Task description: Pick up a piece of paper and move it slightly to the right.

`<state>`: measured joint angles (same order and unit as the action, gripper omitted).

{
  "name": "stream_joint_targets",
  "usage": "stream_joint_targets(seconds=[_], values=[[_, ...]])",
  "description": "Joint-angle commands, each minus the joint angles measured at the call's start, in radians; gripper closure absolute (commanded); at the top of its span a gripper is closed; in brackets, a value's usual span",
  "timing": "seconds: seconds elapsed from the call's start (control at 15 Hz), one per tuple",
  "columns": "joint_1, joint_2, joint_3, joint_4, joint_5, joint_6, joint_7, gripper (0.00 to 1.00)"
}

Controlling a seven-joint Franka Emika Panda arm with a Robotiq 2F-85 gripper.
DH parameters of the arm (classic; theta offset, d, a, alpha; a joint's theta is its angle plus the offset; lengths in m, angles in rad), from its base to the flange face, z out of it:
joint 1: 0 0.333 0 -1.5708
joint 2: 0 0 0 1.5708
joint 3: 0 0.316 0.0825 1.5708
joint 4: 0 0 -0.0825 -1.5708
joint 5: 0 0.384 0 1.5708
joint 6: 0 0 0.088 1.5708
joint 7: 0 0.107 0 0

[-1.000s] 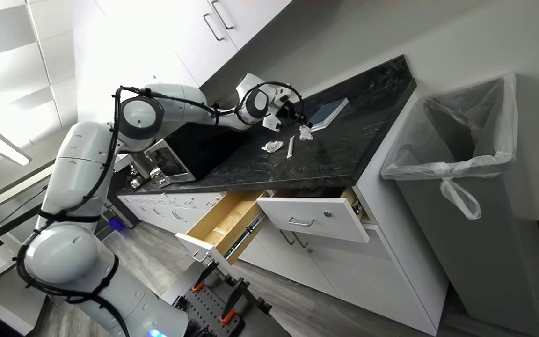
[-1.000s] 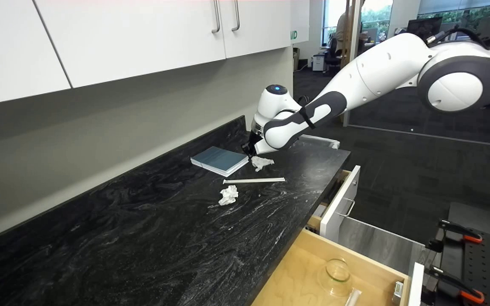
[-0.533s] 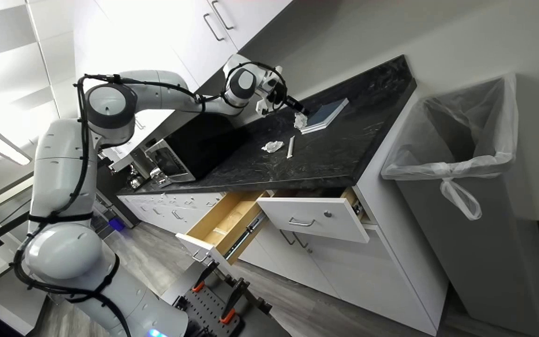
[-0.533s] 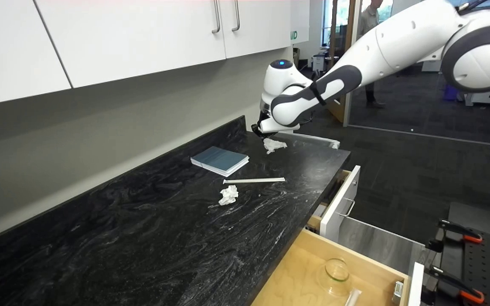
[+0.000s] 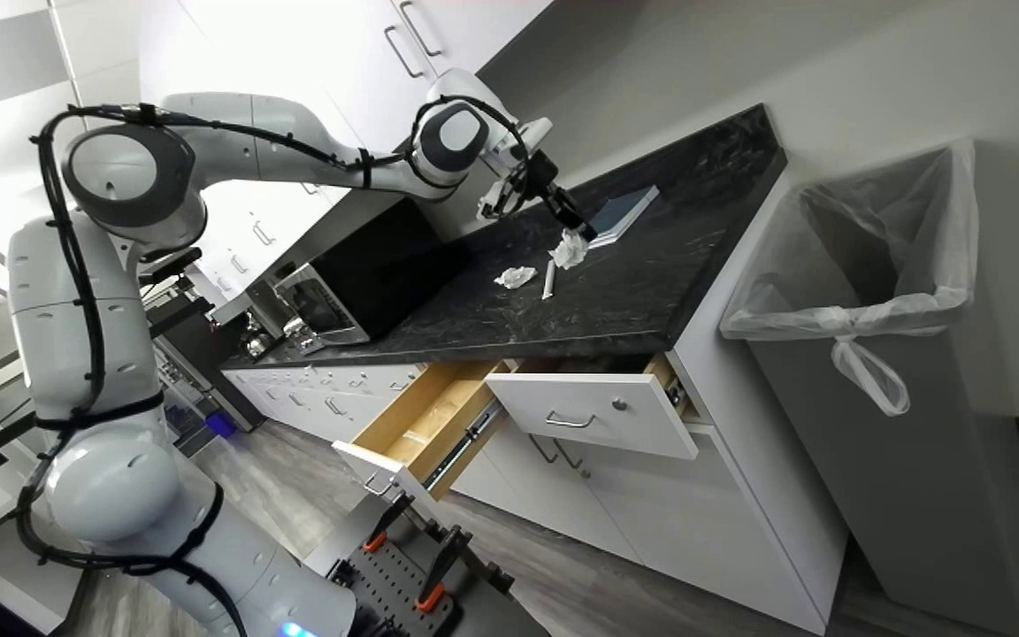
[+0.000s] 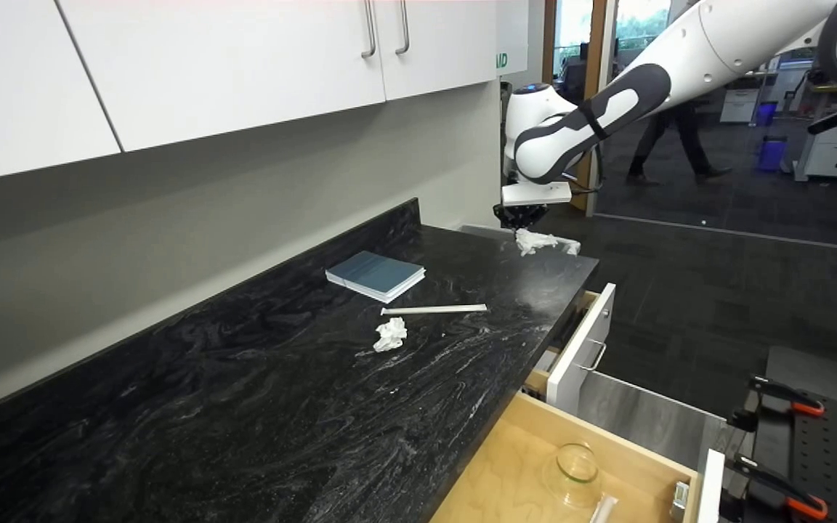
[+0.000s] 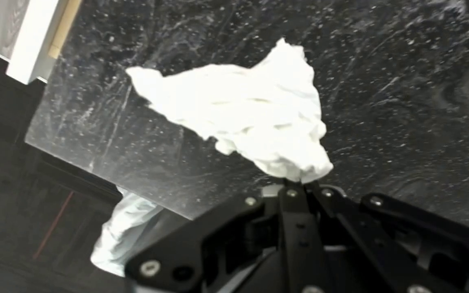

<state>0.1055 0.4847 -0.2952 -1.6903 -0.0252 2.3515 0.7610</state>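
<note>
A crumpled white paper [image 5: 570, 250] hangs from my gripper [image 5: 582, 230]. It also shows in an exterior view [image 6: 535, 242] and large in the wrist view [image 7: 242, 106]. My gripper [image 6: 520, 218] is shut on one end of this paper, with the fingertips [image 7: 297, 184] close together and partly hidden behind it. The paper is held above the black counter [image 6: 280, 407], near the counter's end by the bin. A second crumpled white paper [image 6: 391, 333] lies on the counter; it also shows in an exterior view [image 5: 516, 277].
A white wrapped stick [image 6: 434, 309] and a blue-grey book [image 6: 376, 274] lie on the counter. Two drawers stand open below, one holding a glass [image 6: 575, 472]. A grey bin [image 5: 881, 425] with a clear liner stands beyond the counter's end; its liner shows in the wrist view [image 7: 124, 232]. Cabinets [image 6: 244, 65] hang above.
My gripper has lifted the paper and carried it away from beside the book toward the counter's bin end. The other paper, stick and book have not moved. A person walks in the background.
</note>
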Motion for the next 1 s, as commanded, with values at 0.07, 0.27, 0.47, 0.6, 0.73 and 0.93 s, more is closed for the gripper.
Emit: stream_joint_targets(seconds=[0.07,0.27,0.47,0.6,0.73,0.93], values=[[-0.090,-0.007,0.029,-0.111,0.050,0.221,0.079,0.99],[-0.103,0.010,0.036,-0.155,0.066,0.397,0.076,0.99],[-0.086,0.010,0.030,-0.185,0.066,0.457,0.062,0.71],[-0.065,-0.011,0.013,-0.203,0.054,0.450,0.075,0.58],[-0.048,-0.040,0.005,-0.221,0.042,0.460,0.075,0.43],[-0.015,-0.133,0.005,-0.269,0.023,0.440,0.066,0.21]])
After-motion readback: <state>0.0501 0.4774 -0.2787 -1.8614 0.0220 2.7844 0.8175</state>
